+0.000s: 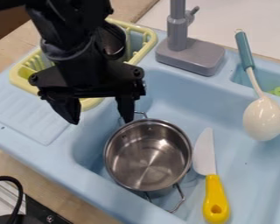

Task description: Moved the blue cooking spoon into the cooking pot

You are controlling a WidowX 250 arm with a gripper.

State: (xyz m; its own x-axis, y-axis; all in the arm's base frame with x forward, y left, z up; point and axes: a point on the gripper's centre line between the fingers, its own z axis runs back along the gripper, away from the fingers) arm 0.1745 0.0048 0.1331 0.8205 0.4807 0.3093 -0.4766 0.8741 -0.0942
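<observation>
Item, one spoon (264, 118): blue handle (245, 50), pale bowl. Lies at the right, handle toward the far rim, bowl lowermost, toward the near side. Not in the pot.

Item, one pincer (101, 122), mine: fingers spread wide, nothing held. Located left of the spoon and well apart from it, over the pot's far left side.

Item, the step in hand, as I judge it: fetching the spoon. Best carried over to the right, raised, then lowered with one finger on each side of the handle or the slim neck (254, 82). The bowl, broad and rounded, would likely slip or roll. After closing: a straight lift, a carry left, the bowl lowered first inside the pot's rim. A grip too far up the handle may let the bowl swing.

Item, one metal pot (148, 155): upright in the sink (224, 109), its mouth uncovered, a wire handle on the far side and another on the near.

Item, one knife (214, 188): yellow grip, pale blade, just right of the pot; a low carry could catch it.

Item, one grey tap (192, 56): far side, between pincer and spoon handle; chief obstacle, to be passed on its near side.

Item, one yellow dish rack (25, 74): far left, behind the pincer.
</observation>
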